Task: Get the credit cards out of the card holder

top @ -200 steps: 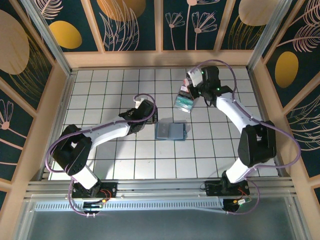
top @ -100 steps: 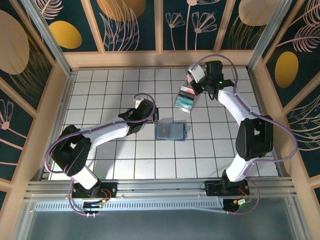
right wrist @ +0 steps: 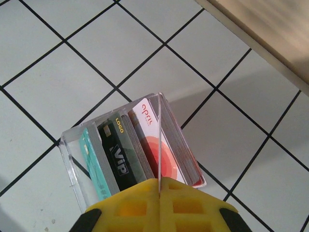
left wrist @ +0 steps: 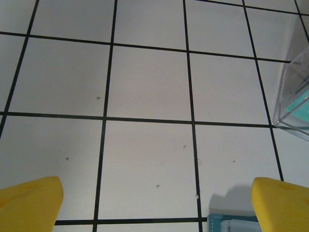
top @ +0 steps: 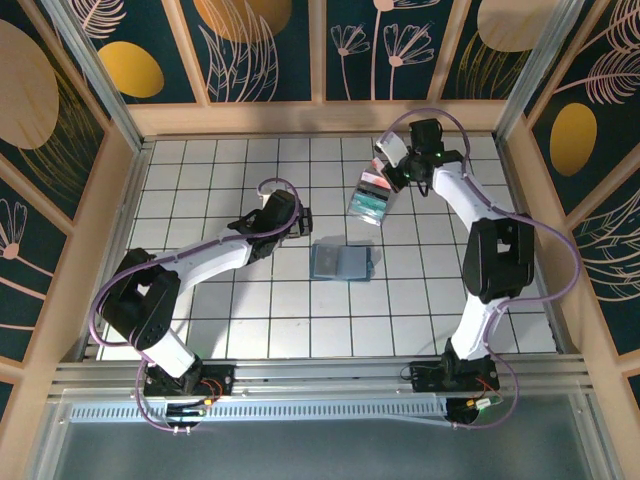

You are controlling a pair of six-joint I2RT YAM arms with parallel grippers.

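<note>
The slate-blue card holder (top: pixel 341 263) lies open and flat mid-table; its corner (left wrist: pixel 231 224) shows at the bottom of the left wrist view. My left gripper (top: pixel 306 223) stands open just left of it, with nothing between its yellow fingertips (left wrist: pixel 29 203). My right gripper (right wrist: pixel 158 182) is shut on a thin credit card (right wrist: pixel 158 140) seen edge-on, held over the clear tray (right wrist: pixel 72 154). In the top view the right gripper (top: pixel 386 176) hangs above that tray (top: pixel 368 205). Whether cards sit in the holder I cannot tell.
The clear tray holds several upright cards: a teal one (right wrist: pixel 94 166), a black VIP one (right wrist: pixel 116 154) and a red-and-white one (right wrist: pixel 147 121). Its corner (left wrist: pixel 294 96) shows right of the left gripper. Wooden walls (top: pixel 310 118) ring the tiled table.
The left gripper has drawn back a little, up and to the left of the card holder. The right arm's wrist has shifted toward the back wall, its gripper staying over the tray.
</note>
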